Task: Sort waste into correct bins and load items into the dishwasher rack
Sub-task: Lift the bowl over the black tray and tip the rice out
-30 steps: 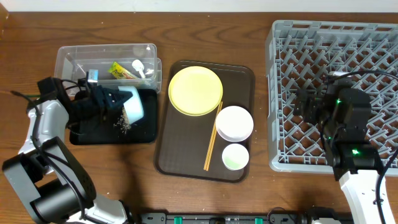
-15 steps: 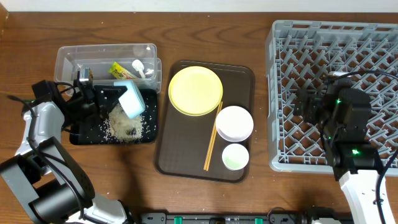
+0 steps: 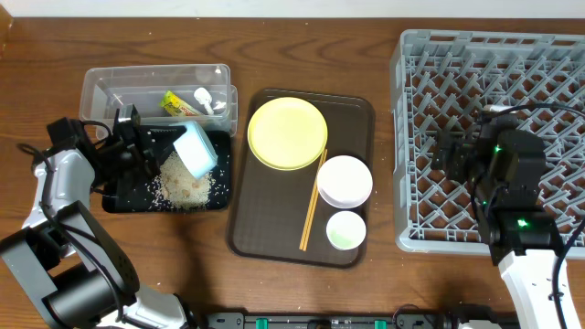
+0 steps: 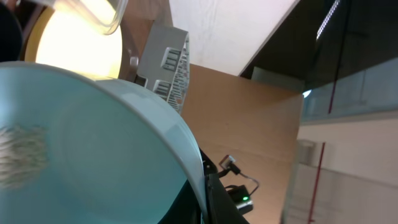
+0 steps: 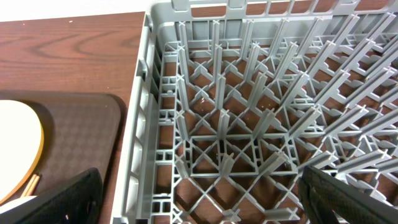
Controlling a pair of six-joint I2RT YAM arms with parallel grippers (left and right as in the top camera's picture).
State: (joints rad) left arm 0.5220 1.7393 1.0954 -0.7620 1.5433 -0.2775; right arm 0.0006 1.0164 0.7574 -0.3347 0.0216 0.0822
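My left gripper [image 3: 163,148] is shut on the rim of the light blue bowl [image 3: 195,150] and holds it tipped over the black tray [image 3: 121,200]. A heap of rice scraps [image 3: 186,185] lies in that tray. The bowl fills the lower left of the left wrist view [image 4: 93,155]. The clear tub [image 3: 101,87] behind holds the snack wrapper [image 3: 176,105] and the white spoon [image 3: 209,100]. The yellow plate [image 3: 287,133], white bowl [image 3: 344,180], pale cup [image 3: 345,229] and chopsticks [image 3: 313,201] lie on the brown serving tray [image 3: 245,228]. My right gripper [image 5: 199,205] is open and empty above the grey rack [image 3: 411,137], near its left wall [image 5: 140,124].
The bins sit one behind the other at the left of the wooden table [image 3: 302,64], the serving tray in the middle, the rack at the right. The left arm [image 3: 64,174] reaches in from the left edge.
The left gripper has turned the blue bowl over the black tray, and rice has poured out into a growing heap. The right arm has not moved.
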